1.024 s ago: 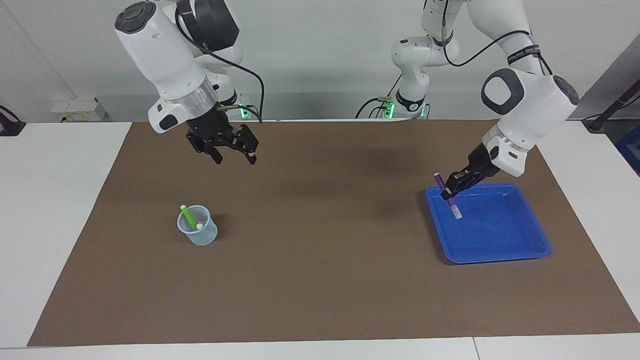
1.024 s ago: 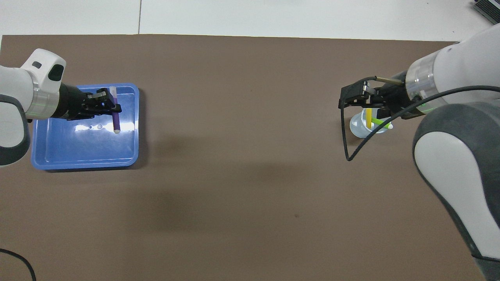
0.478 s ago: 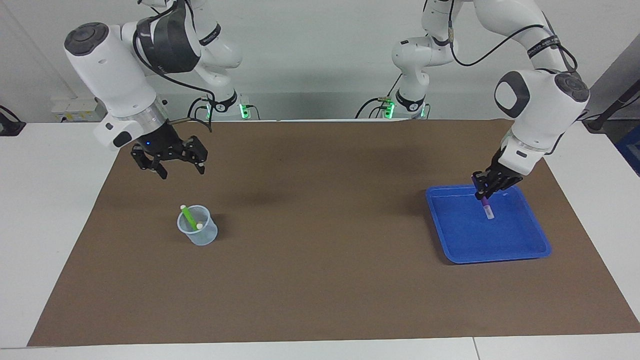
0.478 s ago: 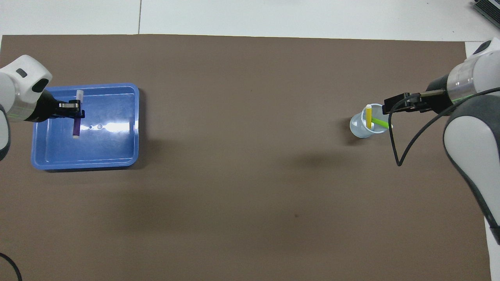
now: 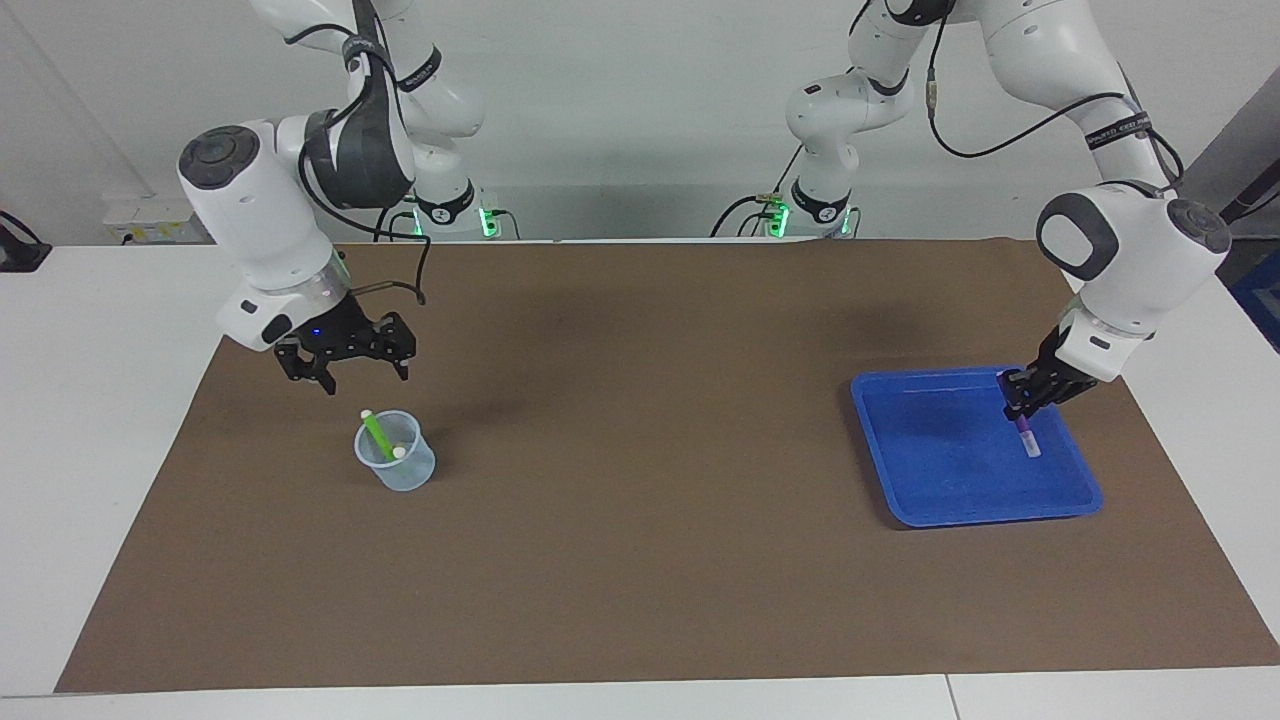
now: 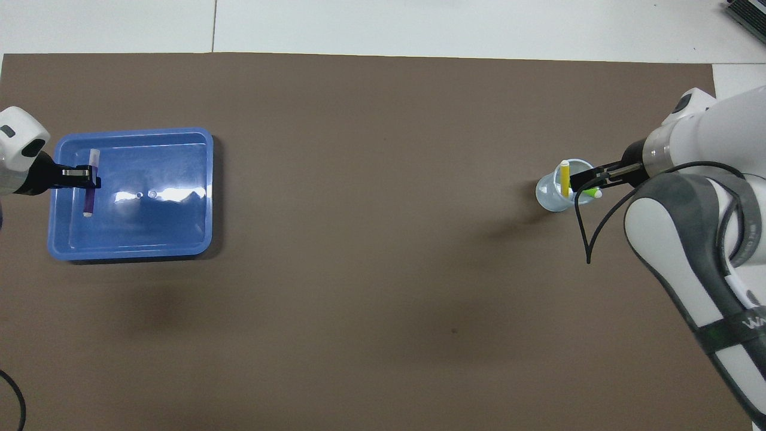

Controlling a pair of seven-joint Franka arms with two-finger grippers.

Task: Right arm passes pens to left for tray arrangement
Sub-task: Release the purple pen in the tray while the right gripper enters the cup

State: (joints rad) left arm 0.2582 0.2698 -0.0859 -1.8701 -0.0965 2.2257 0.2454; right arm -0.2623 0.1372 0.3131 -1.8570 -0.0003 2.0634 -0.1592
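Note:
My left gripper (image 5: 1019, 405) (image 6: 85, 178) is shut on the purple pen (image 5: 1028, 438) (image 6: 89, 197) over the blue tray (image 5: 940, 465) (image 6: 155, 224), near the tray's rim at the left arm's end of the table. The pen hangs tilted with its whitish tip low over the tray floor; whether it touches I cannot tell. My right gripper (image 5: 365, 381) (image 6: 589, 178) hangs open just above the cup (image 5: 400, 470) (image 6: 549, 196). The cup holds the green pen (image 5: 378, 436) (image 6: 589, 193) and the yellow pen (image 6: 564, 178).
A brown mat (image 5: 640, 520) covers the table between the cup and the tray. A black cable (image 6: 589, 233) loops from the right wrist close beside the cup.
My left gripper carried the purple pen across the tray toward the left arm's end and lower. My right gripper swung over and came down to just above the cup.

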